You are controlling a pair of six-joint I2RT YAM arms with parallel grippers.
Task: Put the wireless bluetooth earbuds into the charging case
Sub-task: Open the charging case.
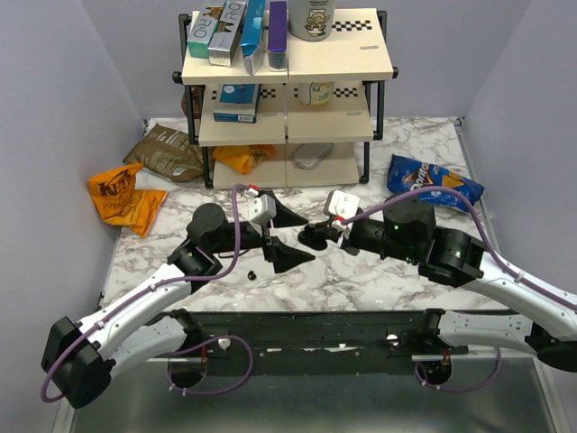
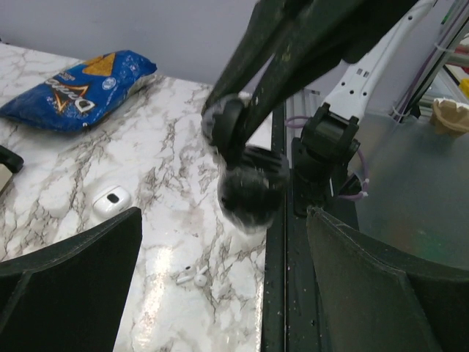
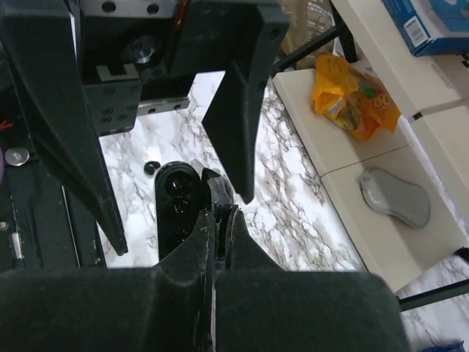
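The charging case [image 3: 174, 209] is a black oval held up open, its dark cavities facing the right wrist camera. My right gripper [image 3: 220, 214] is shut on its raised lid edge. In the top view the right gripper [image 1: 321, 236] holds the case [image 1: 311, 240] at mid-table. My left gripper [image 1: 305, 240] is open, with one finger on each side of the case. From the left wrist view the case [image 2: 253, 187] hangs blurred between the left gripper's [image 2: 223, 214] wide fingers. One tiny black earbud [image 1: 251, 272] lies on the marble below the case, also showing as a bud [image 3: 152, 168]. I cannot see a second bud.
A white earbud pair [image 2: 192, 276] and a white case [image 2: 111, 202] lie on the marble. A blue chip bag [image 1: 433, 180] sits at right, with orange [image 1: 122, 194] and brown [image 1: 167, 152] bags at left. A shelf rack [image 1: 288, 117] with boxes stands at the back.
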